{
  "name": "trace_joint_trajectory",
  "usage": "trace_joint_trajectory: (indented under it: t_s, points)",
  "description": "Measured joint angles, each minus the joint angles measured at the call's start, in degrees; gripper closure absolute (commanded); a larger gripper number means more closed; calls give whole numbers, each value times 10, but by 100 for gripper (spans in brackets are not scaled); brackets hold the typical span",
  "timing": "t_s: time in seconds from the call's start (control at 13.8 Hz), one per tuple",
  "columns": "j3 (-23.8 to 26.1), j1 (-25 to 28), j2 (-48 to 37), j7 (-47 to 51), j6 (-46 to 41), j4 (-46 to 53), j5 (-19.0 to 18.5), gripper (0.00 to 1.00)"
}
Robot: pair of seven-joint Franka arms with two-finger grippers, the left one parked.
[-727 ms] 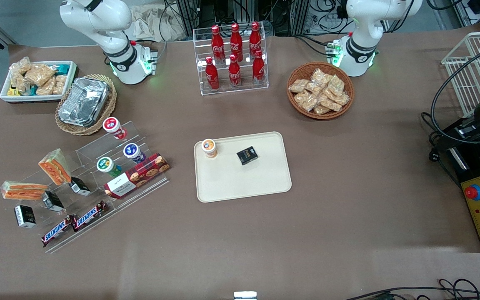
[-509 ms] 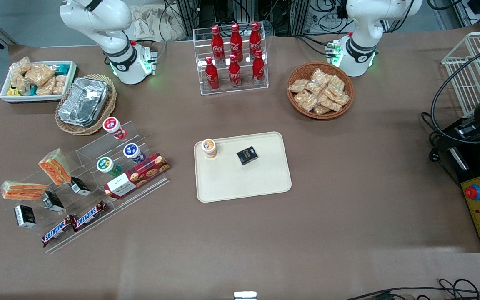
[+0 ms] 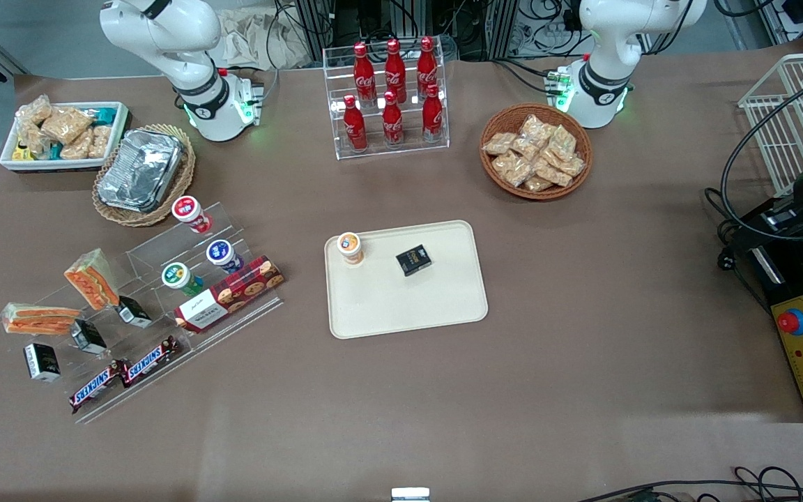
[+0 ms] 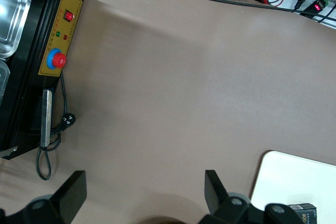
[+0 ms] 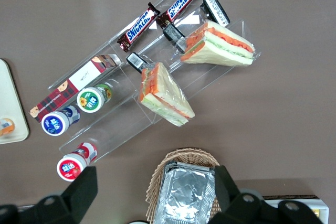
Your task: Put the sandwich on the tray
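Two alike wrapped triangular sandwiches rest on a clear acrylic stand toward the working arm's end of the table. One sandwich [image 3: 92, 278] [image 5: 165, 94] stands propped up. The second sandwich [image 3: 40, 318] [image 5: 220, 45] lies flat, nearer the front camera. The cream tray [image 3: 401, 307] [image 5: 10, 103] sits mid-table, holding an orange-lidded cup [image 3: 350, 247] and a small black box [image 3: 413, 259]. My right gripper [image 5: 155, 182] hangs high over the foil tray, open with nothing between its fingers, apart from both sandwiches. Only a fingertip of it shows in the front view.
A foil tray in a wicker basket [image 3: 142, 174] [image 5: 184, 187] lies below the gripper, with a white snack bin [image 3: 63, 134] beside it. The acrylic stand [image 3: 185, 293] also holds lidded cups, a cookie box, Snickers bars and small black boxes. Cola bottles [image 3: 391, 97] and a snack basket [image 3: 535, 151] stand farther back.
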Motion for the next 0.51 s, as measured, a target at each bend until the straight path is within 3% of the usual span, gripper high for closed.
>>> trace_joint_trajectory:
  t_s: [0.22, 0.51]
  points:
    - [-6, -1, 3, 68, 15, 0, -1, 1]
    - [-12, -1, 13, 232, 35, -1, -10, 1]
